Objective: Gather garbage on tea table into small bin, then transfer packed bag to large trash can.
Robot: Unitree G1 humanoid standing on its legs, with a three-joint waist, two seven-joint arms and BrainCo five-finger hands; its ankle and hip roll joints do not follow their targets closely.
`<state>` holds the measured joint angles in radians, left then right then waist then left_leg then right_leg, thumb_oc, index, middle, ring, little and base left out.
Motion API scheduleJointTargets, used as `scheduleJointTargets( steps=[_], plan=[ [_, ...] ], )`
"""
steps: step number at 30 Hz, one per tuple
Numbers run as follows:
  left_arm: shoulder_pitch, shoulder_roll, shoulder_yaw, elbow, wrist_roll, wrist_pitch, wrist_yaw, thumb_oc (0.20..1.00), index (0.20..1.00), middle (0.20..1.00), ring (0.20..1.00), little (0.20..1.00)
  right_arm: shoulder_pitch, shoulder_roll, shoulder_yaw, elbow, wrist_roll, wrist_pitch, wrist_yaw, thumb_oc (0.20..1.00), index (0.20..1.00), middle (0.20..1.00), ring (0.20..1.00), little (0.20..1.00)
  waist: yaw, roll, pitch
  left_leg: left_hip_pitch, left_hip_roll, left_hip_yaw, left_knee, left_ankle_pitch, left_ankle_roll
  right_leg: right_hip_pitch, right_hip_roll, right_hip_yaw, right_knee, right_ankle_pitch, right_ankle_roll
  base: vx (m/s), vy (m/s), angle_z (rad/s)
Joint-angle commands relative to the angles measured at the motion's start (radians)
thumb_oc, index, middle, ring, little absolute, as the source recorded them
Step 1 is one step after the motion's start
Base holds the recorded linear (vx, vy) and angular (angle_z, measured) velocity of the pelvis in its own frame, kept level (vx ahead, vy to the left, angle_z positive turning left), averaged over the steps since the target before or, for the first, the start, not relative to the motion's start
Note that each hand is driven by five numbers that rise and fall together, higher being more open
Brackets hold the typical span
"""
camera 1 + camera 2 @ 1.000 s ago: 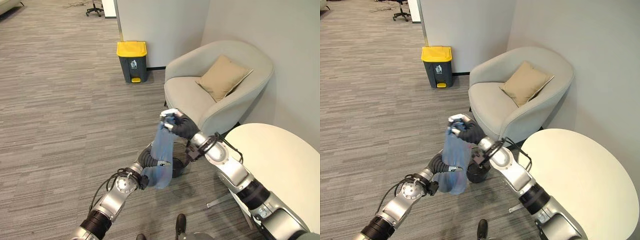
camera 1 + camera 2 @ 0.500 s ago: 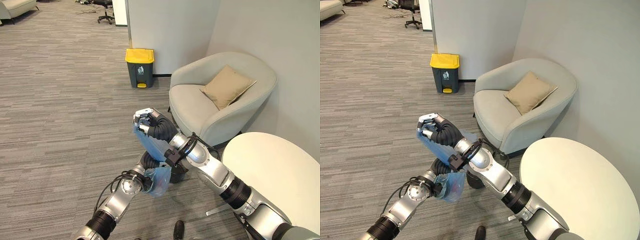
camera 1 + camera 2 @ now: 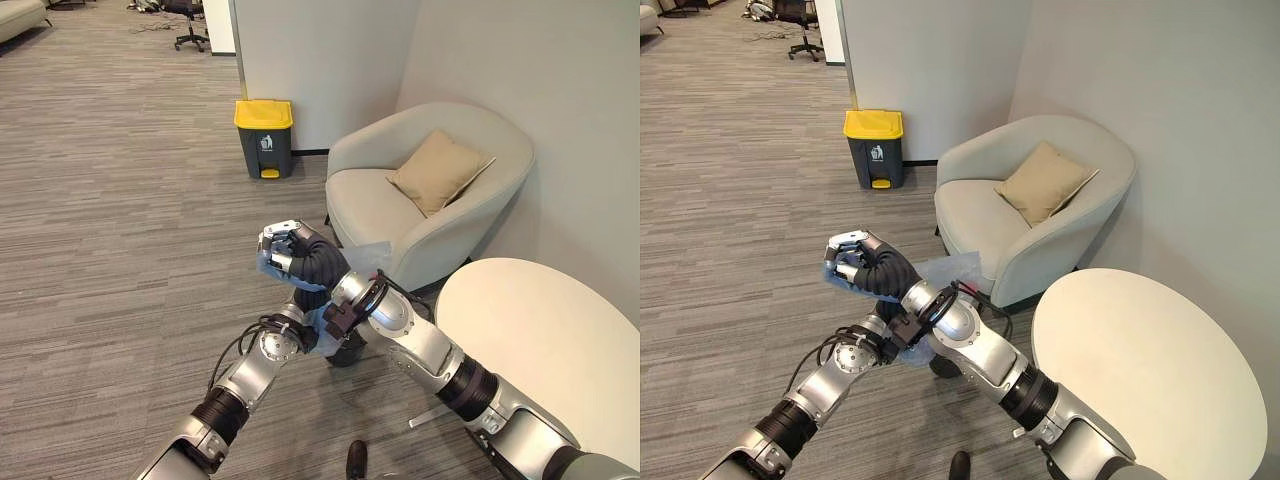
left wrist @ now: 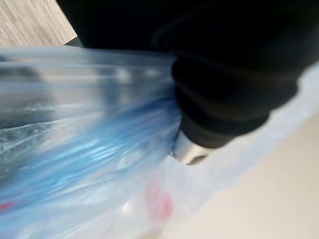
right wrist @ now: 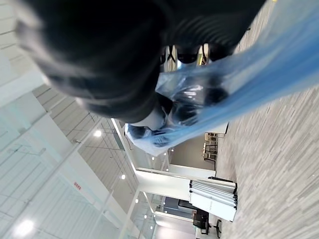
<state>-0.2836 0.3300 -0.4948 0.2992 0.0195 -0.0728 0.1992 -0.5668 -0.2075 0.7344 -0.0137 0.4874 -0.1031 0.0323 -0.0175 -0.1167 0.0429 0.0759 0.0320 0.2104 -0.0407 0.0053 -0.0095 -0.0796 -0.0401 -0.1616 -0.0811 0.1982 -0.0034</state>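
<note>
My right hand [image 3: 292, 250] is raised over the floor in front of the armchair, its fingers curled tight round the gathered top of a blue plastic garbage bag [image 5: 239, 94]. The bag [image 3: 830, 272] runs down under my right forearm to my left hand [image 3: 298, 325], which sits against its lower part. In the left wrist view the blue plastic [image 4: 75, 164] lies right against the hand's dark cover, with something red inside, and the fingers are hidden. The small black bin [image 3: 345, 352] stands on the floor just below both arms. The large grey trash can [image 3: 264, 137] with a yellow lid stands by the far wall.
A beige armchair [image 3: 440, 215] with a tan cushion [image 3: 437, 170] is close on the right. The round white tea table [image 3: 545, 340] sits at the lower right. Open carpet [image 3: 120, 250] stretches between me and the trash can. An office chair [image 3: 188, 20] stands far back.
My right hand has carried the bag's top leftward, away from the armchair. The bag, hanging long a second ago, is now bunched between my hands. The camera has shifted too.
</note>
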Motion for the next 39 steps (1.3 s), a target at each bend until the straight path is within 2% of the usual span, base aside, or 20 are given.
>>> scheduleJointTargets(
  steps=[1,2,3,4,7,8,10,14,18,19,23,28,32,35,36,39],
  plan=[
    [-0.039,-0.001,0.048,-0.051,-0.028,-0.074,0.013,0.2,0.2,0.2,0.2,0.2,-0.069,0.022,-0.049,-0.063,-0.077,-0.054,0.015,0.2,0.2,0.2,0.2,0.2,0.011,0.013,-0.005,-0.012,-0.007,-0.043,-0.024,-0.068,-0.013,0.092,-0.031,0.043,0.059,-0.226,0.104,0.0,0.0,0.0],
    [-0.028,0.003,0.061,-0.06,-0.037,-0.077,0.009,0.2,0.2,0.2,0.2,0.2,-0.066,0.007,-0.052,-0.065,-0.109,-0.054,0.016,0.2,0.2,0.2,0.2,0.2,0.013,0.013,-0.005,-0.011,-0.008,-0.044,-0.025,-0.067,-0.013,0.092,-0.031,0.042,0.058,-0.227,0.104,0.0,0.0,0.0],
    [-0.002,0.011,0.086,-0.083,-0.053,-0.081,0.004,0.2,0.2,0.2,0.2,0.2,-0.063,-0.032,-0.061,-0.072,-0.189,-0.047,0.014,0.542,0.542,0.542,0.542,0.542,0.014,0.013,-0.007,-0.01,-0.008,-0.046,-0.025,-0.067,-0.013,0.095,-0.031,0.041,0.057,-0.227,0.105,0.01,-0.033,-0.01],
    [0.024,0.02,0.109,-0.106,-0.063,-0.088,0.0,0.2,0.2,0.2,0.2,0.2,-0.056,-0.068,-0.073,-0.075,-0.265,-0.044,0.013,1.0,1.0,1.0,1.0,1.0,0.017,0.014,-0.008,-0.009,-0.008,-0.05,-0.024,-0.067,-0.013,0.097,-0.031,0.039,0.058,-0.228,0.105,0.01,-0.038,-0.01],
    [0.074,0.031,0.153,-0.136,-0.085,-0.091,-0.005,0.2,0.2,0.2,0.2,0.2,-0.037,-0.131,-0.096,-0.084,-0.399,-0.039,0.003,1.0,1.0,1.0,1.0,1.0,0.022,0.017,-0.01,-0.007,-0.009,-0.054,-0.024,-0.067,-0.013,0.104,-0.032,0.032,0.056,-0.231,0.106,0.0,-0.011,0.0],
    [0.108,0.036,0.184,-0.146,-0.097,-0.09,-0.004,0.2,0.2,0.2,0.2,0.2,-0.016,-0.164,-0.116,-0.091,-0.495,-0.042,-0.015,1.0,1.0,1.0,1.0,1.0,0.024,0.02,-0.012,-0.006,-0.01,-0.058,-0.023,-0.067,-0.013,0.108,-0.034,0.029,0.056,-0.232,0.106,0.0,0.0,0.0],
    [0.152,0.045,0.224,-0.145,-0.096,-0.086,-0.004,0.2,0.2,0.2,0.2,0.2,0.027,-0.186,-0.153,-0.105,-0.537,-0.04,-0.026,1.0,1.0,1.0,1.0,1.0,0.023,0.024,-0.013,-0.003,-0.01,-0.061,-0.021,-0.068,-0.012,0.111,-0.035,0.029,0.057,-0.234,0.106,0.0,-0.005,0.02],
    [0.206,0.055,0.272,-0.132,-0.097,-0.078,-0.009,0.2,0.2,0.2,0.2,0.2,0.1,-0.204,-0.203,-0.109,-0.539,-0.034,-0.032,1.0,1.0,1.0,1.0,1.0,0.022,0.026,-0.013,-0.002,-0.01,-0.062,-0.021,-0.068,-0.011,0.114,-0.035,0.028,0.055,-0.234,0.106,0.0,0.0,0.0],
    [0.292,0.078,0.353,-0.111,-0.104,-0.072,-0.031,0.2,0.2,0.2,0.2,0.2,0.25,-0.249,-0.298,-0.094,-0.515,-0.03,-0.024,1.0,1.0,1.0,1.0,1.0,0.017,0.029,-0.01,-0.003,-0.01,-0.06,-0.019,-0.066,-0.012,0.116,-0.033,0.025,0.054,-0.235,0.106,0.0,0.0,0.0],
    [0.329,0.088,0.394,-0.09,-0.118,-0.073,-0.054,0.2,0.2,0.2,0.2,0.2,0.337,-0.268,-0.349,-0.061,-0.494,-0.022,-0.012,1.0,1.0,1.0,1.0,1.0,0.013,0.031,-0.006,-0.004,-0.009,-0.061,-0.016,-0.065,-0.013,0.114,-0.034,0.023,0.057,-0.236,0.107,0.0,0.0,0.0],
    [0.396,0.11,0.458,-0.033,-0.154,-0.072,-0.108,0.2,0.2,0.2,0.2,0.2,0.489,-0.286,-0.441,0.038,-0.448,-0.004,0.024,1.0,1.0,1.0,1.0,1.0,0.009,0.034,-0.002,-0.008,-0.01,-0.064,-0.012,-0.065,-0.015,0.113,-0.034,0.017,0.06,-0.239,0.106,0.0,0.0,0.0],
    [0.475,0.106,0.53,0.077,-0.168,-0.059,-0.154,0.2,0.2,0.2,0.2,0.2,0.625,-0.273,-0.542,0.24,-0.47,0.018,0.029,1.0,1.0,1.0,1.0,1.0,0.008,0.038,0.017,-0.019,-0.007,-0.077,0.011,-0.071,-0.019,0.111,-0.033,0.006,0.068,-0.252,0.101,-0.01,-0.033,0.02],
    [0.508,0.077,0.565,0.144,-0.191,-0.049,-0.151,0.2,0.2,0.2,0.2,0.2,0.667,-0.246,-0.592,0.363,-0.489,0.017,-0.006,1.0,1.0,1.0,1.0,1.0,0.016,0.034,0.06,-0.075,-0.003,-0.106,0.091,-0.089,-0.022,0.095,-0.032,-0.001,0.084,-0.265,0.089,-0.07,-0.057,0.18],
    [0.502,0.071,0.561,0.166,-0.193,-0.046,-0.143,0.2,0.2,0.2,0.2,0.2,0.673,-0.235,-0.606,0.381,-0.489,0.015,-0.023,1.0,1.0,1.0,1.0,1.0,0.021,0.029,0.089,-0.129,-0.001,-0.114,0.138,-0.089,-0.029,0.073,-0.038,-0.021,0.095,-0.267,0.084,-0.1,-0.037,0.36],
    [0.484,0.068,0.552,0.184,-0.195,-0.045,-0.14,0.2,0.2,0.2,0.2,0.2,0.667,-0.233,-0.609,0.4,-0.5,0.015,-0.042,1.0,1.0,1.0,1.0,1.0,0.027,0.027,0.104,-0.166,-0.001,-0.113,0.164,-0.085,-0.039,0.06,-0.045,-0.046,0.1,-0.266,0.081,-0.14,-0.017,0.66],
    [0.453,0.072,0.533,0.167,-0.202,-0.049,-0.13,0.2,0.2,0.2,0.2,0.2,0.665,-0.232,-0.627,0.433,-0.506,0.016,-0.082,1.0,1.0,1.0,1.0,1.0,0.021,0.027,0.137,-0.237,0.034,-0.017,0.245,-0.092,-0.043,0.039,-0.081,-0.133,0.115,-0.272,0.082,-0.13,0.031,0.66]
  ],
)
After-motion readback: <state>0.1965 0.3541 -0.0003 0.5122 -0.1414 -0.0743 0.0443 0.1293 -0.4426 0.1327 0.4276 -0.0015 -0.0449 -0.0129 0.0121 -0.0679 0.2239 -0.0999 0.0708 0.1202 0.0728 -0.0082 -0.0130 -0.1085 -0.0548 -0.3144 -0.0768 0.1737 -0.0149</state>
